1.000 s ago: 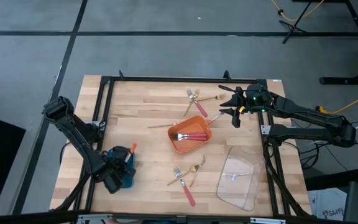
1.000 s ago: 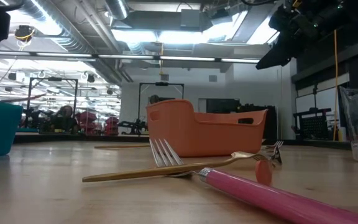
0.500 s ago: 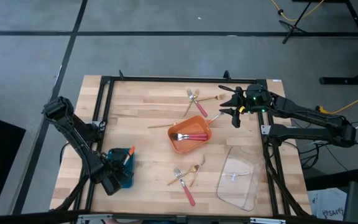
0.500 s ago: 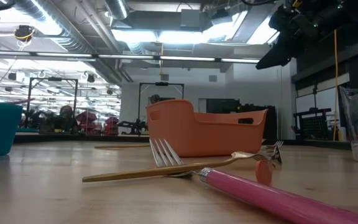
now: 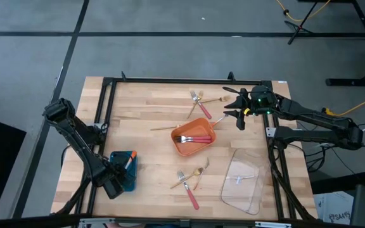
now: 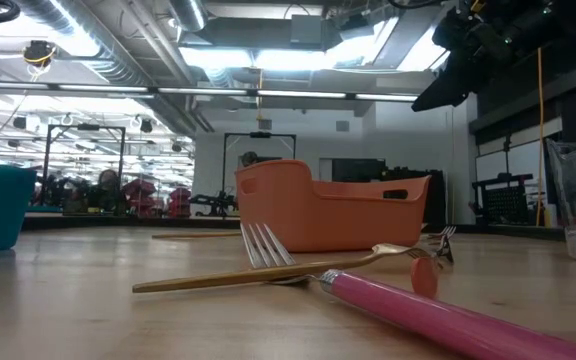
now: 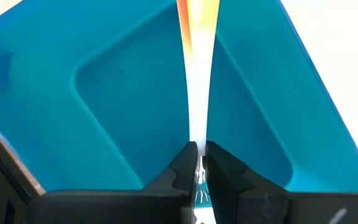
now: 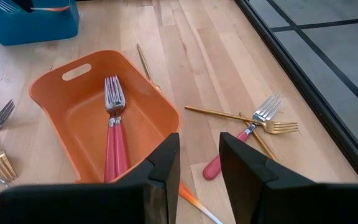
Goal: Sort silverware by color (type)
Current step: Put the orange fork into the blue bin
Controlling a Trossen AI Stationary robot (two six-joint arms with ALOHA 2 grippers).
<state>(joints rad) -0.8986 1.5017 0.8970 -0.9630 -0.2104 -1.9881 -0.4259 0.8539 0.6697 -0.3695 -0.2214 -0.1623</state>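
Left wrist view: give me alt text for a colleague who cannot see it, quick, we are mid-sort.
The left gripper has its jaws nearly shut on the silver end of an orange-handled fork, held over the inside of the blue tray. The fork's handle points away from the camera across the tray's bare floor, and pale table shows past the tray's far rim.

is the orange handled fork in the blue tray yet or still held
Still held, over the tray. The left gripper pinches the orange-handled fork between its fingers, with the handle reaching over the blue tray.
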